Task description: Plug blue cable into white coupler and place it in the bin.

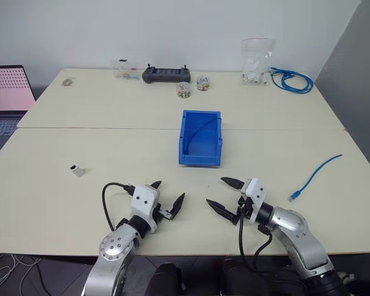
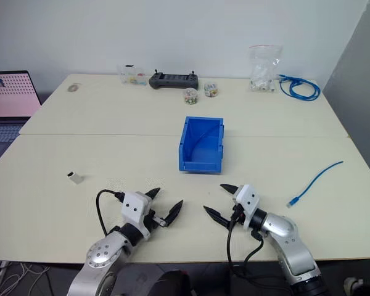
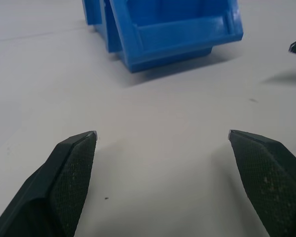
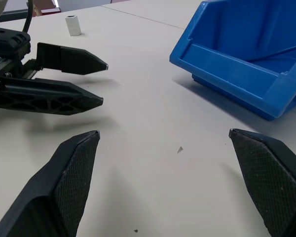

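The blue bin (image 1: 201, 138) stands near the middle of the table with a thin blue cable inside. A short blue cable (image 1: 315, 176) lies at the right, its clear plug toward the front edge. The small white coupler (image 1: 78, 171) rests at the left. My left gripper (image 1: 168, 197) hovers open near the front edge, pointing toward the bin, with nothing between its fingers (image 3: 69, 173). Beside it my right gripper (image 1: 222, 192) stands open and empty as well, its fingers (image 4: 71, 177) aimed at the left gripper (image 4: 91, 81). The coupler (image 4: 73, 25) stands beyond that gripper, and the bin (image 4: 246, 64) is close by.
At the back of the table sit a black controller (image 1: 166, 74), two small jars of beads (image 1: 191, 87), a clear box (image 1: 124, 69), a clear bag of white pieces (image 1: 257, 60) and a coiled blue cable bundle (image 1: 292, 80). A laptop (image 1: 6, 102) stands at the left edge.
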Controlling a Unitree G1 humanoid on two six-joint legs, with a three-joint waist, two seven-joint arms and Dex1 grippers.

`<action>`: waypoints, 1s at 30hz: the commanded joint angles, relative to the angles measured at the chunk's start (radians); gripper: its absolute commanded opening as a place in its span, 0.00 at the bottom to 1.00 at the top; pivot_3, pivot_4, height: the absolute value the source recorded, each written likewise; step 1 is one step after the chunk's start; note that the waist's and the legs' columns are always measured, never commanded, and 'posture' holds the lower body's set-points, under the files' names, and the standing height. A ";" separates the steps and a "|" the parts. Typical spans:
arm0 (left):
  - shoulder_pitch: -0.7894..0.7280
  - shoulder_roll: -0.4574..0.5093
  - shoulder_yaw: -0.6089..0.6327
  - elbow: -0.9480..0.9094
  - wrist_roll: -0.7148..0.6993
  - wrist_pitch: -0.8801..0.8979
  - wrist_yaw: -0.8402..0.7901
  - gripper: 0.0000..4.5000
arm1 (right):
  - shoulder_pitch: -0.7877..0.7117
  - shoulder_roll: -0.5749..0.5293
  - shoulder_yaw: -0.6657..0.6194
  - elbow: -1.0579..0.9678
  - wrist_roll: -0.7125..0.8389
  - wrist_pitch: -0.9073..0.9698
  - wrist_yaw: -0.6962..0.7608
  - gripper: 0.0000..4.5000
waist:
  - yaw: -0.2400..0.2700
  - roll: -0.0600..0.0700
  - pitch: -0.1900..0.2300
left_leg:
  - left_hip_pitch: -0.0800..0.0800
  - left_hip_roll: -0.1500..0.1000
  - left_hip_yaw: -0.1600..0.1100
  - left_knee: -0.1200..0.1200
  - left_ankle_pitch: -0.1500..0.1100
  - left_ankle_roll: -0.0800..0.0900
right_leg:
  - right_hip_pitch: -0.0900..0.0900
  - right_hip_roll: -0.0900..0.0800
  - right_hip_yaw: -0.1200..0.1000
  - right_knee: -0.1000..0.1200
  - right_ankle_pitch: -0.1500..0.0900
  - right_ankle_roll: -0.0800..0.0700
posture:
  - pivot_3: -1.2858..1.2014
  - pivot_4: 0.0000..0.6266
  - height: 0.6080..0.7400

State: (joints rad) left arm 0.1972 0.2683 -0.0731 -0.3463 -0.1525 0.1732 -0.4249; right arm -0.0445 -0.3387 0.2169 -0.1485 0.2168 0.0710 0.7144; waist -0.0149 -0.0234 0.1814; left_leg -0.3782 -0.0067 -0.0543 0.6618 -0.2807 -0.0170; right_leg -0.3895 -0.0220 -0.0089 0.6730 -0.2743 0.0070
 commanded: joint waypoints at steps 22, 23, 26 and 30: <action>-0.244 0.355 -0.033 -0.183 -0.299 0.273 -0.400 1.00 | -0.051 -0.271 -0.248 -0.290 0.133 0.235 0.056 0.99 | 0.010 0.003 0.002 | -0.001 -0.001 0.000 0.000 0.000 0.000 | 0.000 0.000 -0.001 -0.001 0.000 0.000 | 0.52 0.24 1.00; -0.283 0.361 -0.055 -0.180 -0.285 0.280 -0.408 1.00 | -0.058 -0.330 -0.292 -0.274 0.154 0.252 0.094 0.99 | 0.011 0.003 0.002 | -0.001 -0.001 0.000 0.000 0.000 0.000 | 0.000 0.000 0.000 -0.001 0.000 0.000 | 0.52 0.24 1.00; -0.377 0.364 -0.124 -0.175 -0.257 0.310 -0.423 1.00 | -0.051 -0.535 -0.386 -0.166 0.163 0.235 0.264 0.99 | 0.013 0.004 0.003 | -0.001 -0.002 0.001 0.000 0.000 0.000 | 0.000 0.000 0.000 -0.001 0.000 0.000 | 0.52 0.24 1.00; -0.432 0.380 -0.208 -0.169 -0.204 0.314 -0.455 1.00 | -0.048 -0.718 -0.375 -0.002 0.106 0.143 0.444 0.99 | 0.011 0.004 0.003 | -0.001 0.000 0.001 0.000 0.000 0.000 | 0.001 0.000 -0.001 -0.004 0.002 -0.003 | 0.52 0.24 1.00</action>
State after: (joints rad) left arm -0.2138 0.6365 -0.2427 -0.4959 -0.3879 0.4952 -0.8601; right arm -0.0867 -1.0199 -0.1646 -0.2048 0.3492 0.2816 1.0723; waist -0.0044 -0.0193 0.1844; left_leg -0.3796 -0.0067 -0.0529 0.6615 -0.2809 -0.0166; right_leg -0.3887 -0.0209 -0.0089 0.6690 -0.2724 0.0033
